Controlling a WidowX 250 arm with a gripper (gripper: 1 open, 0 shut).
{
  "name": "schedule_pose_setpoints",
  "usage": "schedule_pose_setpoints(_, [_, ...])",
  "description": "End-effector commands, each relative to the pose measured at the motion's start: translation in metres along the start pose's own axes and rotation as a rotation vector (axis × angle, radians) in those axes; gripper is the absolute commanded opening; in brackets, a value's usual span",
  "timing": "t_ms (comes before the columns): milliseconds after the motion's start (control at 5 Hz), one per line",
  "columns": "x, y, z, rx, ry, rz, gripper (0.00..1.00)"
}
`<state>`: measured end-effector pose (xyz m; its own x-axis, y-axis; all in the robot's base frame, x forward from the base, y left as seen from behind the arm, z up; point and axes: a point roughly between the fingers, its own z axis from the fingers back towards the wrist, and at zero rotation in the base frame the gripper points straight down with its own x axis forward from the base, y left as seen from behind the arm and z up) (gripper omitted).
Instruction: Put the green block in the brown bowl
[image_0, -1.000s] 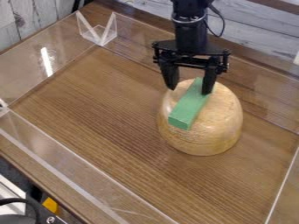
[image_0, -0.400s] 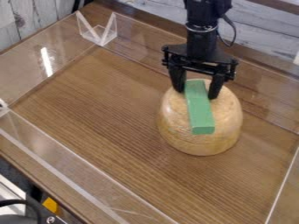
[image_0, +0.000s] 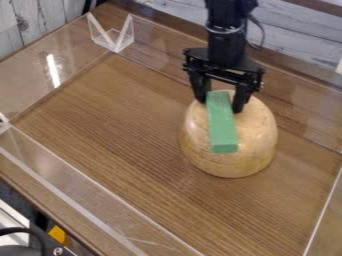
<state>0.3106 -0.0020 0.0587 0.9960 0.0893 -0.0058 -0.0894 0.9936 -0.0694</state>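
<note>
The brown bowl (image_0: 247, 150) sits upside down as a rounded wooden dome on the right part of the table. The green block (image_0: 221, 126) lies flat along the top of the dome, its long side running from the back to the front. My gripper (image_0: 223, 97) hangs straight down over the back of the bowl. Its black fingers (image_0: 203, 90) are open and straddle the far end of the block, with no clear gap showing on either side.
A wood-grain table top (image_0: 107, 120) is ringed by low clear plastic walls (image_0: 80, 185). A clear folded plastic piece (image_0: 112, 33) stands at the back left. The table's dark front edge and cables show at the bottom left.
The gripper shifted slightly to the right and stayed open. The green block on the dome swung from leaning front-left to pointing almost straight toward the front.
</note>
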Motion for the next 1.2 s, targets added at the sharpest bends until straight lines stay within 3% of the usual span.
schedule_pose_setpoints(0, [-0.017,0.008,-0.012,0.008,0.042,0.085,1.00])
schedule_pose_setpoints(200, [-0.025,0.000,-0.017,0.008,0.053,0.140,0.00])
schedule_pose_setpoints(600, [-0.022,-0.012,-0.042,0.011,0.098,0.046,0.00])
schedule_pose_setpoints(800, [-0.027,-0.032,-0.039,0.007,0.120,0.112,0.00])
schedule_pose_setpoints(1000, [-0.033,-0.041,-0.045,0.010,0.145,0.101,0.00])
